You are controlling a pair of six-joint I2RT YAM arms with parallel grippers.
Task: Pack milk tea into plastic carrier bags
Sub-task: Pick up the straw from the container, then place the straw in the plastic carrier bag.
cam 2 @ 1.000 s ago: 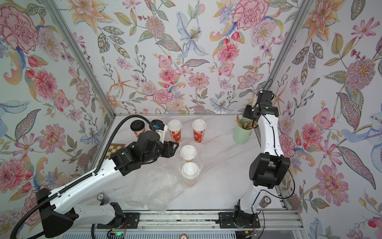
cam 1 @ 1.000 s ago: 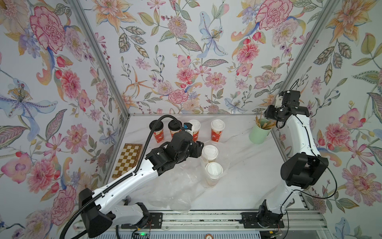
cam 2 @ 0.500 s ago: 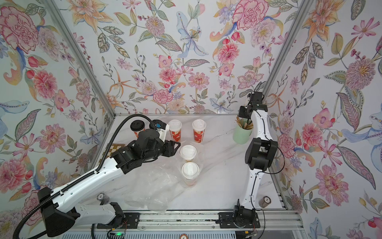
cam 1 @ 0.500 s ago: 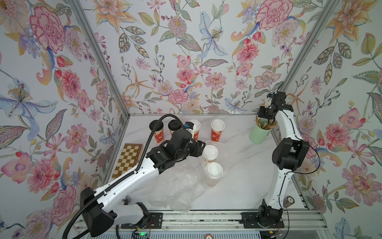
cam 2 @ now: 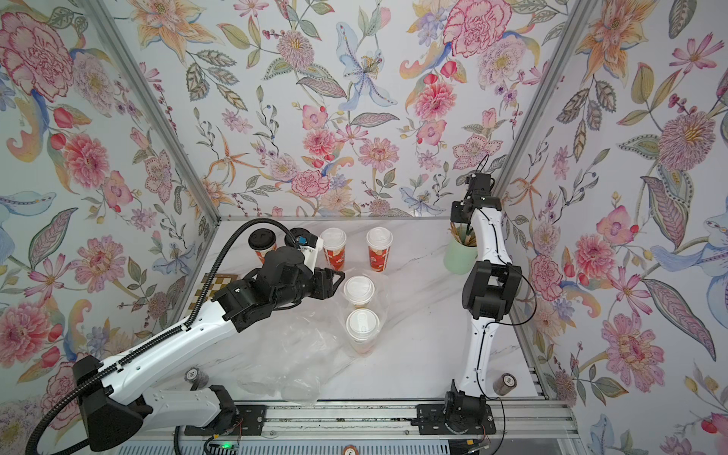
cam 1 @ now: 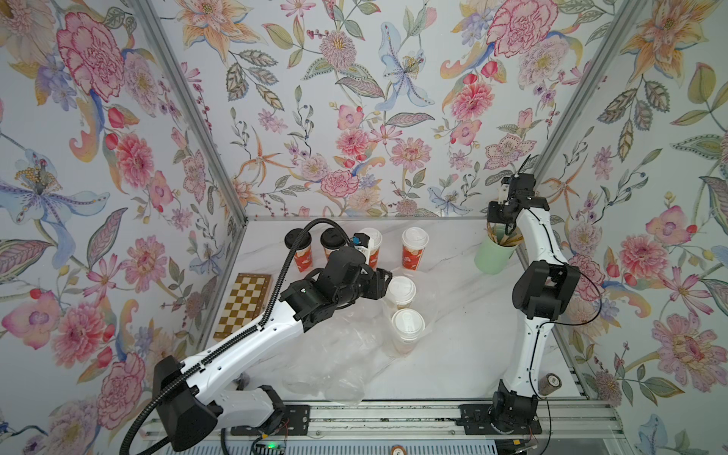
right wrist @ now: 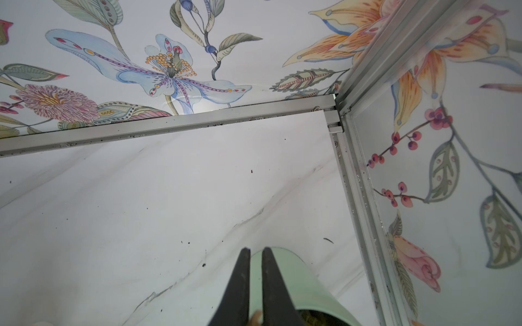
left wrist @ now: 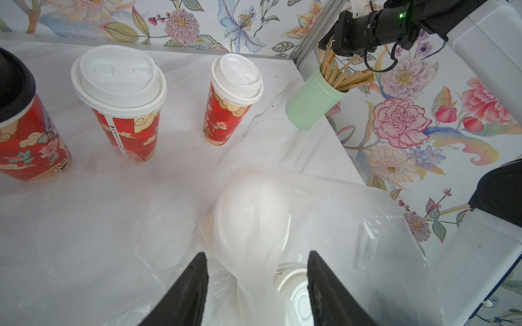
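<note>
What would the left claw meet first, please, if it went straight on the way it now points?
Most likely the thin film of the transparent plastic carrier bag, which lies between the open jaws of the left claw. Just behind it is the nearer white-lidded cup inside that bag, though depth is unclear.

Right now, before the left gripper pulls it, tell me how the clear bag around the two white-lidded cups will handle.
The clear bag looks thin and crinkled, so probably floppy, following a pull rather than holding shape. Its glossy film may slip in the left gripper. The tall cups inside could tip.
</note>
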